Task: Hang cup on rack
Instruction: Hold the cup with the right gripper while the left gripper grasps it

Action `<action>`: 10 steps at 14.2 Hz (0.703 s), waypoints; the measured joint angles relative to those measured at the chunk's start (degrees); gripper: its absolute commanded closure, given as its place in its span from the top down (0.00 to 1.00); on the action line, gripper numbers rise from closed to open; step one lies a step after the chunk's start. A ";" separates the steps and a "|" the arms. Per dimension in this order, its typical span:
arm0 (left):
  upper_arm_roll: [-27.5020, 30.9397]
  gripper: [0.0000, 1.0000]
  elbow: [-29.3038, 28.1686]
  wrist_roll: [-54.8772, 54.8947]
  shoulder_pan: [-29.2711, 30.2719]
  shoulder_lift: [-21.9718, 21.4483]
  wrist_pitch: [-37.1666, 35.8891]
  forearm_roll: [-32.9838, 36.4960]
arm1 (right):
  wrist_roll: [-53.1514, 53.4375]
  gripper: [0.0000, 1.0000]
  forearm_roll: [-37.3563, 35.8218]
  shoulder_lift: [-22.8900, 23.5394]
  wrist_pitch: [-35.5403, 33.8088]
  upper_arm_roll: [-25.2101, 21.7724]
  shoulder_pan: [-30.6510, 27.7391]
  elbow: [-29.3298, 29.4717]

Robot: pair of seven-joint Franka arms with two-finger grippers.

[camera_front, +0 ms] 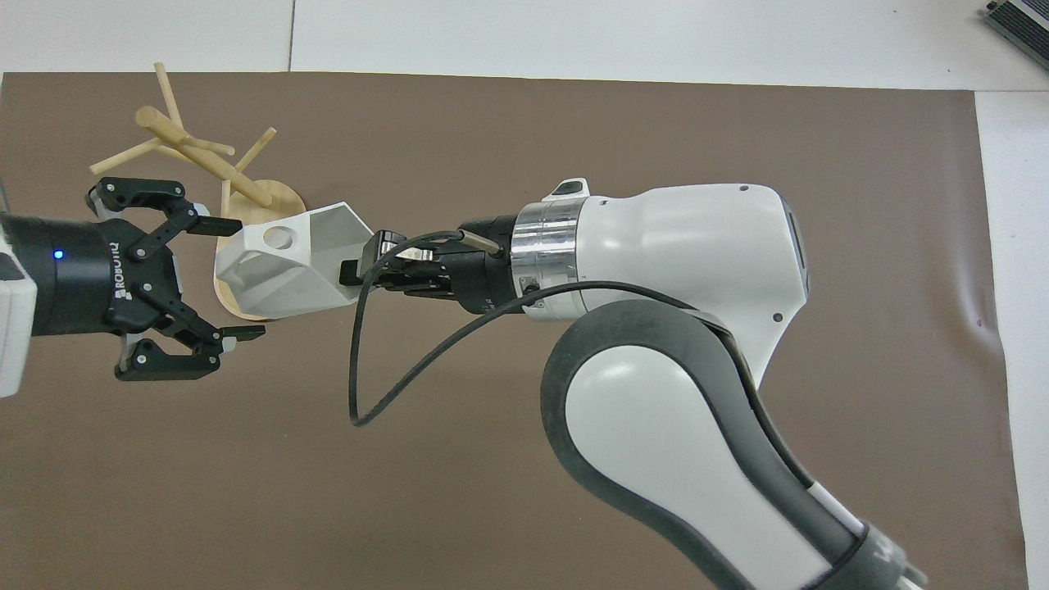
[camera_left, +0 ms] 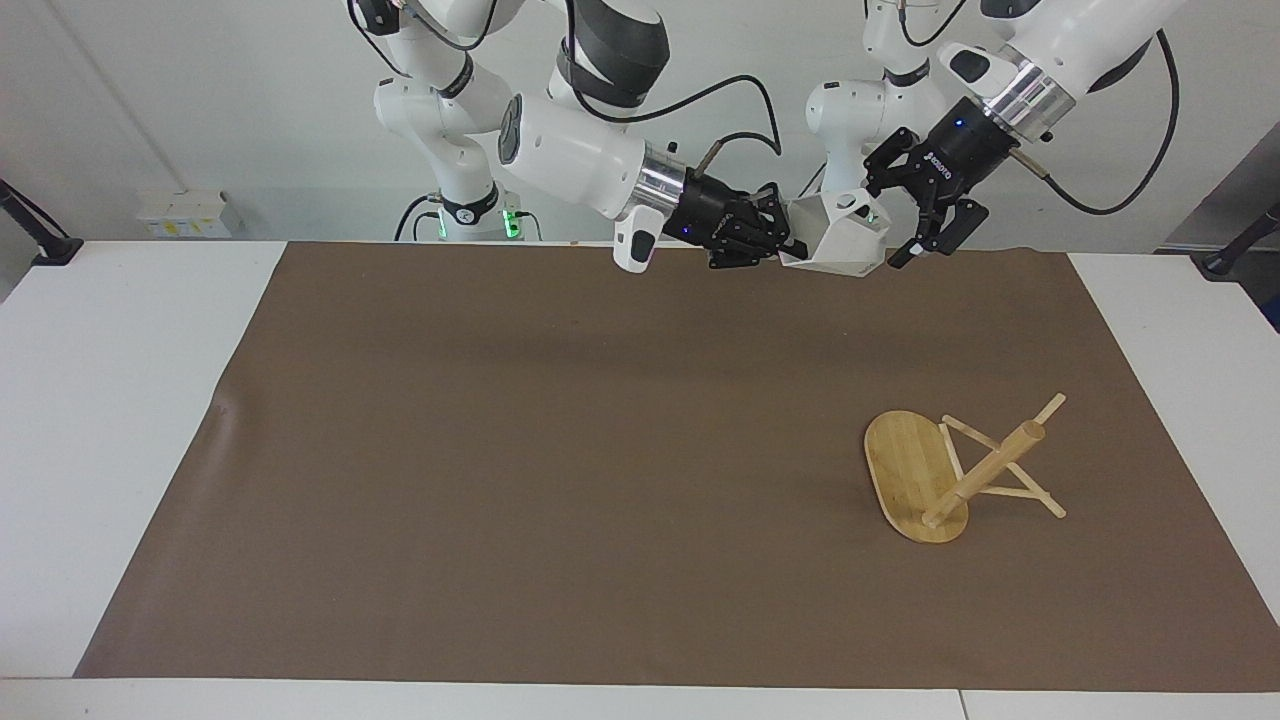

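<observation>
Facing view first: the right pincer (camera_left: 785,240) is held up in the air over the edge of the brown mat (camera_left: 560,460) nearest the robots, and it is clenched on the rim of the white cup (camera_left: 835,238). The cup hangs sideways, clear of the mat. The left pincer (camera_left: 915,225) is raised just beside the cup at the end away from the right pincer, its fingers spread apart and holding nothing; one fingertip looks very close to the cup, but contact cannot be made out. The wooden rack (camera_left: 945,470) lies tipped over on the mat toward the left arm's end of the desk (camera_left: 120,330), farther from the robots than both pincers and well apart from them. Its oval base stands on edge and its post slants away with the thin pegs sticking out.

Overhead view next: the right pincer (camera_front: 369,266) grips the cup (camera_front: 279,266) at the rim, with the cup's open mouth turned up and toward that pincer, and the handle with its round hole pointing toward the left pincer (camera_front: 229,279). The left pincer is released, one finger on either side of the cup's handle end. The cup covers part of the rack's base from above; the rack (camera_front: 205,168) shows its post and pegs on the mat (camera_front: 574,115).
</observation>
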 measured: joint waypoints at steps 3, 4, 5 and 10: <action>0.00 1.00 -3.33 0.03 -0.35 -1.08 2.39 -0.02 | 0.00 0.00 0.00 0.00 0.00 0.01 0.00 0.00; 0.00 1.00 -4.10 0.03 -0.37 -1.37 2.70 -0.15 | 0.00 0.00 0.00 0.00 0.00 0.01 0.00 0.00; 0.00 1.00 -4.64 0.03 -0.37 -1.58 2.92 -0.55 | 0.00 0.00 0.00 0.00 0.00 0.01 0.00 0.00; -0.01 1.00 -6.26 0.04 -0.98 -1.80 5.12 -4.31 | 0.00 0.00 0.00 0.00 0.00 0.01 0.01 0.00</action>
